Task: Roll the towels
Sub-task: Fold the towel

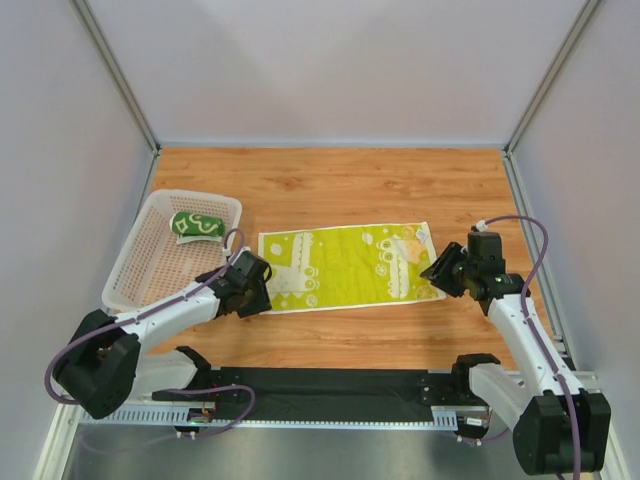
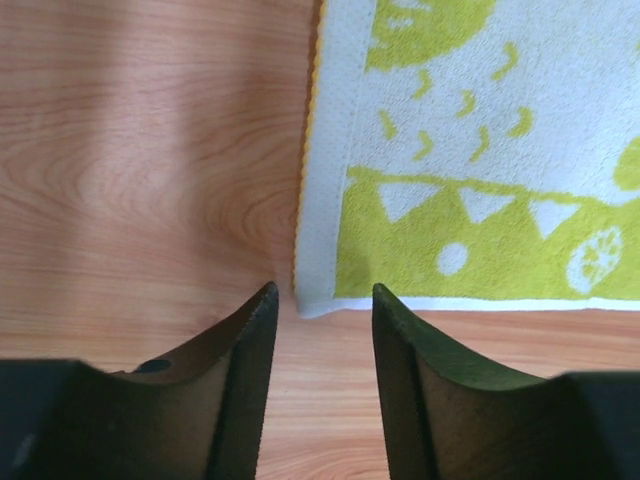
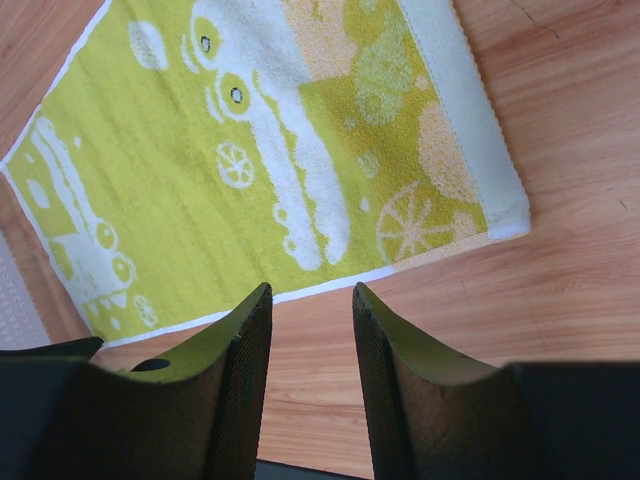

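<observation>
Green towel (image 1: 197, 225) lies rolled in the basket (image 1: 160, 196): seemingly half done. Left gripper (image 2: 322, 295), jaws apart, empty, at the near-left corner of the flat yellow towel (image 1: 345, 265); right gripper (image 3: 310, 292) likewise near its right end; that roll remains

Yellow-and-lime towel (image 1: 345, 265): spread flat, not rolled, printed side up with white crocodile and wheel motifs and a pale band along each short end. Near-left corner lying on the wood just ahead of the left gripper (image 2: 322, 300), not between its tips. Near long edge just beyond the right gripper (image 3: 310, 295); near-right corner ahead and to its right. Dark green towel (image 1: 196, 225), white pattern: rolled into a short cylinder, on its side in the white basket (image 1: 135, 240), beyond and slightly left of the left gripper, apart from it.
</observation>
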Tool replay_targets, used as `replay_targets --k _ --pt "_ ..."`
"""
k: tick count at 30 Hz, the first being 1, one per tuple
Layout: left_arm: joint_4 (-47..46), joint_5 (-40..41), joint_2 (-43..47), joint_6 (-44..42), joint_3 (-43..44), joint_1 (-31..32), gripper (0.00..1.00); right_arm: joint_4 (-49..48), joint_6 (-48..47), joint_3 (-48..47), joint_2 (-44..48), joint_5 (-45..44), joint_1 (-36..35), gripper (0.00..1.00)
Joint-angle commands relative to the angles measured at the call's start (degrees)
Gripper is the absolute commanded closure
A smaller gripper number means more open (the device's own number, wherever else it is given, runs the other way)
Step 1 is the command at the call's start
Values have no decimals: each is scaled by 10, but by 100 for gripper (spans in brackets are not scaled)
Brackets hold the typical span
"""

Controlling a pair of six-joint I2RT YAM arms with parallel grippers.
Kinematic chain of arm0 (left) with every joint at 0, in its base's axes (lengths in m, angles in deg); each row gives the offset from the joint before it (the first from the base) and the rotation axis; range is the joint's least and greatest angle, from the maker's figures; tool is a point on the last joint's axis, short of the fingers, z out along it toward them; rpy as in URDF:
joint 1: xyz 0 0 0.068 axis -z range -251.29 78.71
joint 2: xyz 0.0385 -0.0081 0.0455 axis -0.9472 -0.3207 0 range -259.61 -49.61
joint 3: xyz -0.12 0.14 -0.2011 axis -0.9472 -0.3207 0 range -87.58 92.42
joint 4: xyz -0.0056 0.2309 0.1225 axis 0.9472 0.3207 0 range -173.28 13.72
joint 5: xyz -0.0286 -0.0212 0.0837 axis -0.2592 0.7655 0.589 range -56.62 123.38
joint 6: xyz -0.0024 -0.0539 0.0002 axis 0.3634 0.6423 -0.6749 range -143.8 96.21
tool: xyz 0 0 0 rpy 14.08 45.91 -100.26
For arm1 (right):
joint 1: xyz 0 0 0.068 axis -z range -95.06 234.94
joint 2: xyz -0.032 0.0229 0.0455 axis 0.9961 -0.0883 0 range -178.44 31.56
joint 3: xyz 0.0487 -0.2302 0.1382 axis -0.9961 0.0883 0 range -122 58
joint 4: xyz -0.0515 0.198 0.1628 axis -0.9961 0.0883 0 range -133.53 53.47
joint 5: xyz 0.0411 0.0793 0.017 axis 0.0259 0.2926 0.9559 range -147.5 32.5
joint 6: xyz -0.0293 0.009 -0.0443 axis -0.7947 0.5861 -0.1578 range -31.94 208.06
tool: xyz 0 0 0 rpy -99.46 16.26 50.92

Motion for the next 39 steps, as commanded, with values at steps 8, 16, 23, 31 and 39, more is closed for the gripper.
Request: replay_targets --k 8,16,23,31,39 --pt "-15 -15 -45 12 -8 -2 71 2 -17 -4 -10 -1 1 60" --pt "28 9 -31 2 10 -2 100 0 -18 -4 -33 -15 1 60" --pt "80 39 6 -13 38 -2 100 0 18 30 -37 -66 28 60" --pt "82 41 14 -20 37 -3 100 -52 12 63 -104 -18 73 61" --pt "75 37 11 -24 36 -5 100 -95 11 81 -168 14 73 62"
